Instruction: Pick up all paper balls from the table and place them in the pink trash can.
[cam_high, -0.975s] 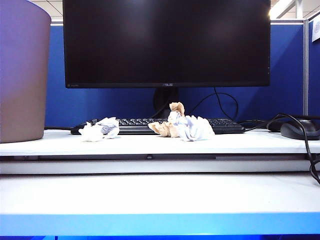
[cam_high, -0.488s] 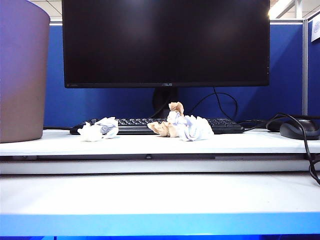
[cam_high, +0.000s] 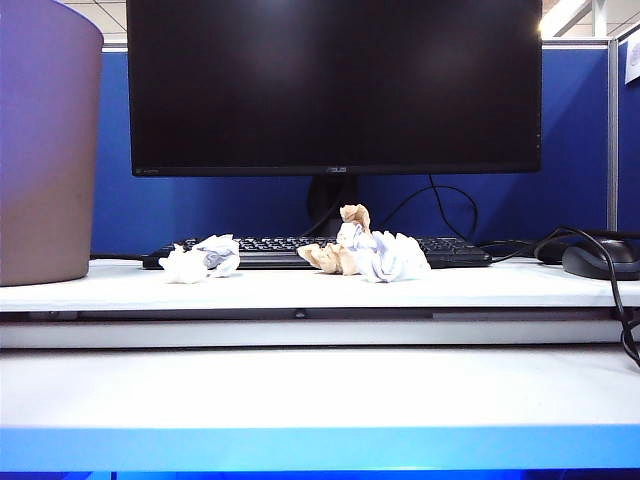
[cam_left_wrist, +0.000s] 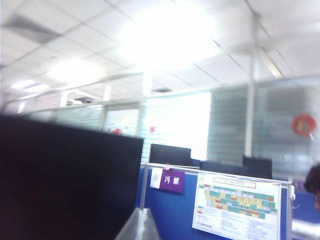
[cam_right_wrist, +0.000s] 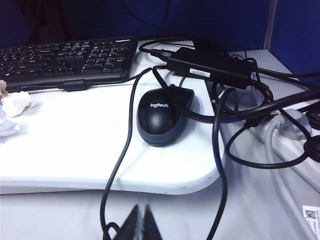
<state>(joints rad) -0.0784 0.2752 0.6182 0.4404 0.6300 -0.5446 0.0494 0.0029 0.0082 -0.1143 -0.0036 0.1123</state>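
Two clusters of paper balls (cam_high: 200, 259) (cam_high: 365, 252) sit unmoved before the keyboard (cam_high: 320, 250) as a second ago; pink trash can (cam_high: 45, 150) far left. My left gripper (cam_left_wrist: 139, 225), closed, faces the ceiling; right gripper (cam_right_wrist: 141, 222), closed, idles near the mouse (cam_right_wrist: 162, 115). Nothing collected.

You see crumpled matt paper balls (cam_high: 365, 252), white and tan, on the smooth white table (cam_high: 320, 390); the pink can (cam_high: 45, 150) looks smooth plastic, the monitor (cam_high: 335, 85) screen glossy black, the mouse (cam_right_wrist: 162, 116) satin black plastic with rubbery cables (cam_right_wrist: 220, 150)
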